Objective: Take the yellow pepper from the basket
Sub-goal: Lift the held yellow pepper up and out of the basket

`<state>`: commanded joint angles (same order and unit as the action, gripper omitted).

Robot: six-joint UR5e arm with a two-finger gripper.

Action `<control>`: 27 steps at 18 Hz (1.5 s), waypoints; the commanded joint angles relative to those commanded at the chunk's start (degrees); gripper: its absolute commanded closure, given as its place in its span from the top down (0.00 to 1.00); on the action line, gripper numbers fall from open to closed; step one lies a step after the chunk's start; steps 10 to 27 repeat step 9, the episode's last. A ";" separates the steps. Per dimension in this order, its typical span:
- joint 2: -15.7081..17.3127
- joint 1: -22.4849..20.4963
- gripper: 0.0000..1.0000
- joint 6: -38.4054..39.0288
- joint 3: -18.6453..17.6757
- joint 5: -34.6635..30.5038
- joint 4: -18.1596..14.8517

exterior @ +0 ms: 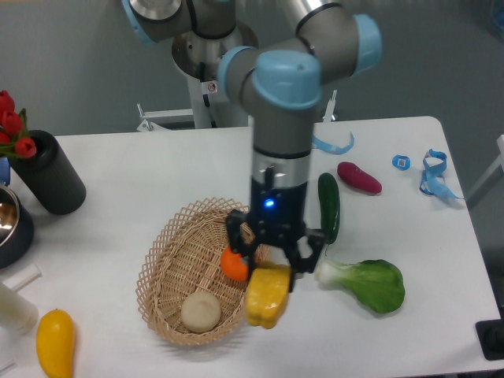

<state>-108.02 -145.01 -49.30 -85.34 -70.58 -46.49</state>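
One arm was present, its gripper [270,272] clenched on the yellow pepper [266,295]. The pepper hung below the fingers, lifted clear of the basket [169,260] and positioned over the basket's right rim, partly past it toward the table [110,181].

Contents of the basket, counted: two items. One orange fruit [233,264] sat at the right side, partly hidden behind the gripper; one round beige item [201,311] lay near the front.

Items on the table to the right of the basket, counted: one cucumber [328,206], one purple vegetable [359,177], one bok choy [366,283] just beside the gripper's right finger. Blue scraps: one curled strip [331,144] near the back edge, one small blue ring [402,162], one looped blue ribbon [435,175] at the far right.

Items at the left, counted: one smooth elongated yellow fruit [55,342] near the front corner, one black cylinder [47,173], one bunch of red tulips [12,126] above it, one dark bowl [12,224] cut off by the edge, one white object [14,303], also cut off and not identifiable.
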 joint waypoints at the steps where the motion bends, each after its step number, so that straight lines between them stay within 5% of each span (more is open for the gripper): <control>1: 0.00 -0.70 0.28 -0.79 -0.09 0.00 -0.17; 27: 0.18 -1.15 0.28 -1.77 -0.70 -0.17 -0.62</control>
